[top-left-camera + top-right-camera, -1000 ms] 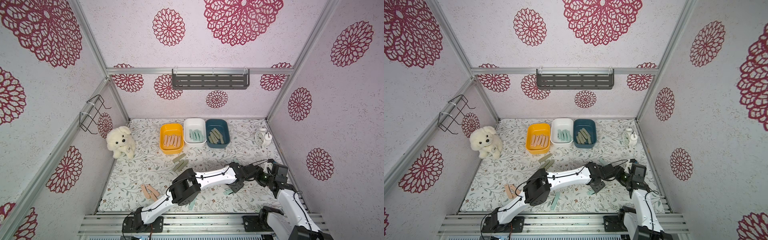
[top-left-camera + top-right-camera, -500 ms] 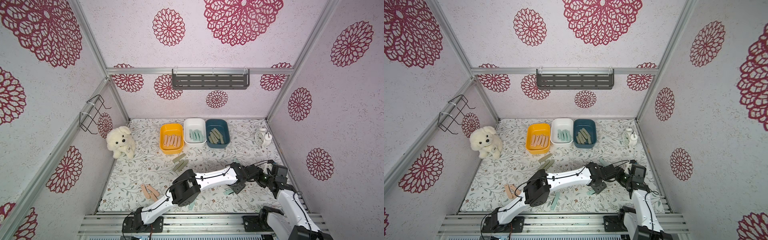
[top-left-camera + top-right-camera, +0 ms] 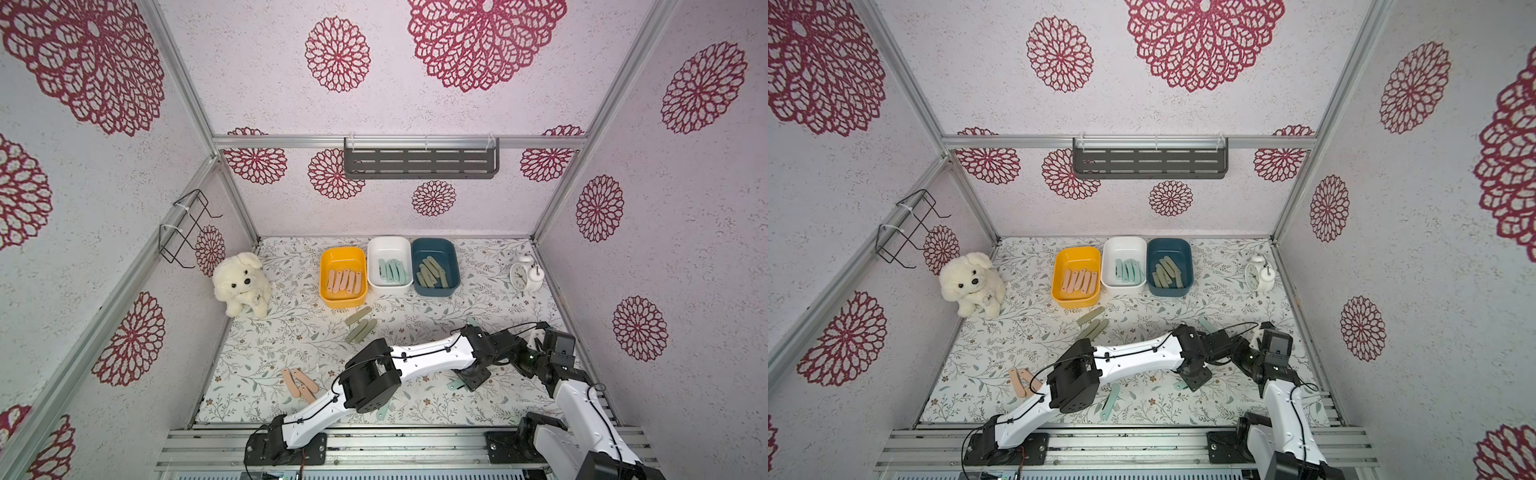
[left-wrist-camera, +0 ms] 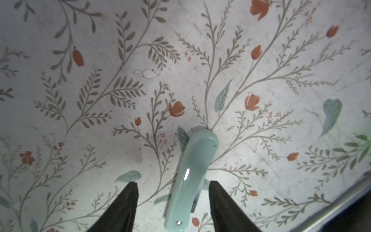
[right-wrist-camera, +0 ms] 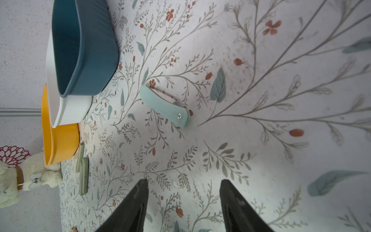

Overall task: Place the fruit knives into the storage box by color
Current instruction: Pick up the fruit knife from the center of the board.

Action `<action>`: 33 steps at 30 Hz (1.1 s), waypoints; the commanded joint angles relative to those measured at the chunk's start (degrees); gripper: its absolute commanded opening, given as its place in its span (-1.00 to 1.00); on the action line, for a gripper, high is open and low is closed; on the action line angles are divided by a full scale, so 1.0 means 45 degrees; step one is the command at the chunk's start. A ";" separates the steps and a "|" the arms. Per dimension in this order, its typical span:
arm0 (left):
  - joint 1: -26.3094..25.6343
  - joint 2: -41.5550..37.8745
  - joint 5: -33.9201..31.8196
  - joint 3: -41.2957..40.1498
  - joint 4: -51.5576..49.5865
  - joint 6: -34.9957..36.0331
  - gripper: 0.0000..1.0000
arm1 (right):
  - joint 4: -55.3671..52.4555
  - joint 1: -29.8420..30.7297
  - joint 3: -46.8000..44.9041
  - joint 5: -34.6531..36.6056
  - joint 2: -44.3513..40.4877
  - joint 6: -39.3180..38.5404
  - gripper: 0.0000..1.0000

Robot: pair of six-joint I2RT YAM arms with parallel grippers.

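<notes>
Findings at this moment: my left jaws stood moderately apart, one on each side of a mint-teal fruit knife (image 4: 190,172), and bare bench (image 4: 60,130) showed between each jaw and the handle, so nothing was gripped. The knife lay flat on the floral bench at its front right, rivet end nearest my wrist. My right jaws also stood apart and empty. A second mint-teal fruit knife (image 5: 164,106) lay ahead of them, well clear, folded, with a strip of blade showing along one edge. At the back, the white box (image 3: 390,289) already held mint-teal knives. It sat between the yellow box (image 3: 343,302), which held peach-pink ones, and the dark blue box (image 3: 435,291), which held sage-green ones. Three loose sage-green knives (image 3: 360,327) lay just in front of the yellow box, and a few peach-pink knives (image 3: 300,384) lay near the front left. In my judgement the knife between my left jaws would be light and stiff. Its handle looked glossy and rounded, so it was likely to slip or pivot if pinched near the rivet end alone. I assessed the sound hold as across the handle's width, nearer mid-length, with the jaws lowered close to the bench because the piece sits so low. Its proper destination was the white box.
</notes>
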 commanded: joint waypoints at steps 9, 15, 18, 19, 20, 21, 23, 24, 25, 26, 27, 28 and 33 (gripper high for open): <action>-0.0796 0.0597 0.2219 -0.0779 0.1398 0.1416 -0.34 | 0.0472 -0.1727 0.0646 -0.1099 -0.0733 0.0422 0.22; -0.0557 -0.0108 0.2050 -0.2194 0.2099 0.1290 -0.64 | 0.0674 -0.2131 0.0314 -0.1365 -0.1183 0.0703 0.21; -0.0358 -0.0174 0.1968 -0.2437 0.2101 0.1176 -0.73 | 0.0684 -0.2136 0.0299 -0.1443 -0.1280 0.0763 0.21; -0.0281 -0.0184 0.1868 -0.2485 0.2052 0.1152 -0.76 | 0.0668 -0.2130 0.0306 -0.1463 -0.1330 0.0765 0.21; -0.0206 -0.0213 0.1777 -0.2589 0.2012 0.1132 -0.78 | 0.0660 -0.2139 0.0292 -0.1464 -0.1373 0.0767 0.21; -0.0125 -0.0293 0.1675 -0.2711 0.2003 0.1112 -0.81 | 0.0649 -0.2127 0.0243 -0.1463 -0.1406 0.0765 0.21; 0.0128 -0.0543 0.1407 -0.3094 0.2068 0.1023 -0.85 | 0.0703 -0.2132 0.0093 -0.1463 -0.1491 0.0794 0.20; 0.0244 -0.0690 0.1315 -0.3310 0.2143 0.0953 -0.87 | 0.0722 -0.2107 0.0005 -0.1502 -0.1525 0.0772 0.20; 0.0387 -0.0884 0.1198 -0.3588 0.2277 0.0872 -0.88 | 0.0778 -0.2057 -0.0114 -0.1538 -0.1554 0.0745 0.21; 0.0575 -0.1127 0.1147 -0.3856 0.2428 0.0777 -0.90 | 0.0811 -0.1947 -0.0199 -0.1507 -0.1555 0.0714 0.23; 0.0723 -0.1331 0.1073 -0.4061 0.2558 0.0677 -0.92 | 0.0843 -0.1833 -0.0281 -0.1465 -0.1573 0.0724 0.24; 0.0893 -0.1568 0.0993 -0.4285 0.2723 0.0565 -0.93 | 0.0944 -0.1646 -0.0377 -0.1370 -0.1574 0.0774 0.25; 0.1690 -0.2646 0.0672 -0.5137 0.3284 0.0037 -0.98 | 0.1799 -0.0056 -0.0933 -0.0453 -0.1435 0.1667 0.25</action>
